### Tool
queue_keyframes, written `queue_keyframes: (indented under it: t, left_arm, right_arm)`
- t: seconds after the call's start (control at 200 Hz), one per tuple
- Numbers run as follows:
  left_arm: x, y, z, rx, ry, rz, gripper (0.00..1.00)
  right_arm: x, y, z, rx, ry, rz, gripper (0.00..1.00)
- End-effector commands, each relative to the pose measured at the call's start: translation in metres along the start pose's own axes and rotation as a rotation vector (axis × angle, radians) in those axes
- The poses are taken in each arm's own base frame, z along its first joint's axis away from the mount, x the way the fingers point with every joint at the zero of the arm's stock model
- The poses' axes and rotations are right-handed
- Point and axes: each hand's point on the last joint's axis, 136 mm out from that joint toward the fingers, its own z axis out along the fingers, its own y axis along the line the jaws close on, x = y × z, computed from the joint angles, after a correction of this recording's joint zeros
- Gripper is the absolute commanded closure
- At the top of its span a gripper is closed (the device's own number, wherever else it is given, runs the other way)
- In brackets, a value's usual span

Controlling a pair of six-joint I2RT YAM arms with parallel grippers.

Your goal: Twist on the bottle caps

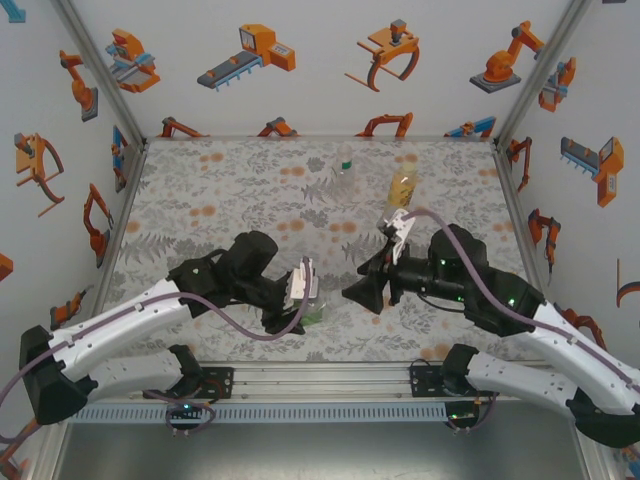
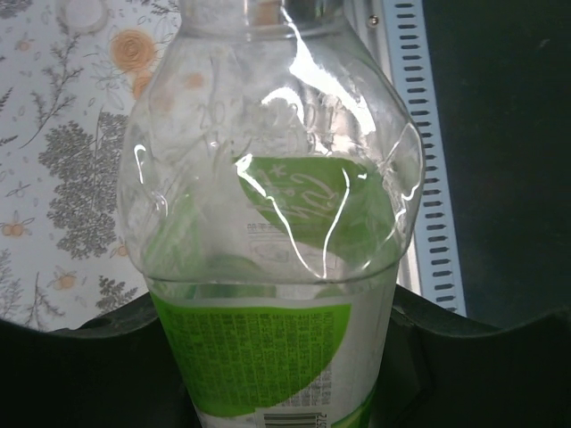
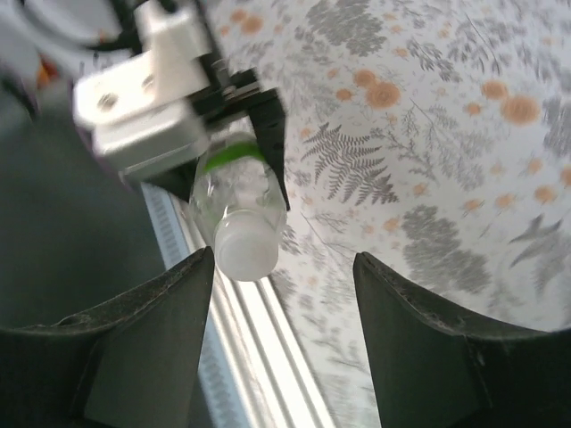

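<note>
We see a flowery table and walls with robot pictures; our left claw squeezes a clear, green-labelled bottle, right claw gapes apart

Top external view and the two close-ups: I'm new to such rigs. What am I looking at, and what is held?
Two robot arms are bolted at the near edge of a flowered table. One picture looks down on them; the others come from a camera on each wrist. The left gripper is clamped on a green-labelled bottle, a whitish cap on its neck. The right gripper faces it, open and empty. An amber bottle and a clear bottle stand farther back.
</note>
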Motion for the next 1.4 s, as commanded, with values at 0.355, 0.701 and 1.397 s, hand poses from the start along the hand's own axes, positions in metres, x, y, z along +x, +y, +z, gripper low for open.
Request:
queue_keyframes:
  t: [0.355,0.701,1.397]
  left_arm:
    - [-0.011,-0.020,-0.006,0.106,-0.033,-0.030,1.00]
    - [-0.012,-0.022,-0.006,0.120,-0.038,-0.036,1.00]
    - [-0.015,-0.021,-0.008,0.106,-0.050,-0.029,1.00]
  right_arm:
    - [0.017,0.053,0.011,-0.380,-0.014,-0.502,0.46]
    - [0.019,0.053,0.018,-0.394,-0.026,-0.505,0.51]
    - [0.019,0.035,0.027,-0.284,-0.028,-0.317,0.80]
